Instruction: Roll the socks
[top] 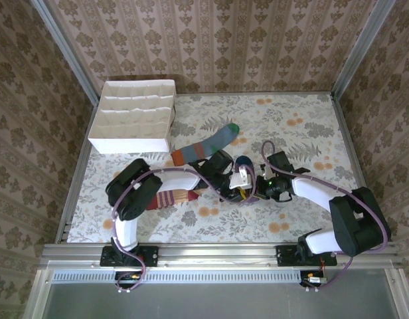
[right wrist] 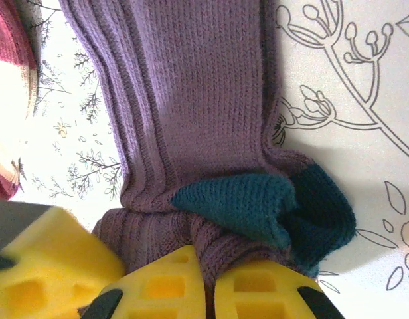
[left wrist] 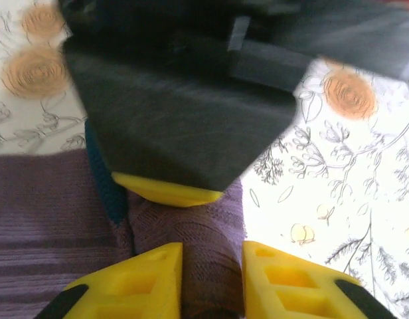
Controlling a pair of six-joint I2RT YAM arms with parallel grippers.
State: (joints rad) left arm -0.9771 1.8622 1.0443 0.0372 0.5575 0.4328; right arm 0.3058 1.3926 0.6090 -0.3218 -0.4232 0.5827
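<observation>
Yellow-padded right claw (right wrist: pixel 208 292): we see its pads drawn tight together, pinching a bunched fold of the purple sock (right wrist: pixel 191 100) just beside the teal toe (right wrist: pixel 244 203).
Left claw (left wrist: pixel 211 282): its pads stand a little apart with a ridge of purple fabric filling the gap. We cannot tell whether they squeeze it. The right claw's black body sits close opposite.
Purple sock: it lies on the tabletop (top: pixel 311 133) near the middle, between the two claws, with the teal toe bunched against the ribbed leg.
Striped sock (top: pixel 171 198): peach and maroon, left of the claws and partly under the left arm.
Grey-blue sock (top: pixel 208 147): it stretches diagonally beyond the claws, green toe to the far right and orange cuff toward the box.
White box (top: pixel 135 116): it sits at the far-left corner, open-topped, with card partitions forming rows of small cells. We see all three socks outside it, on the tabletop.
</observation>
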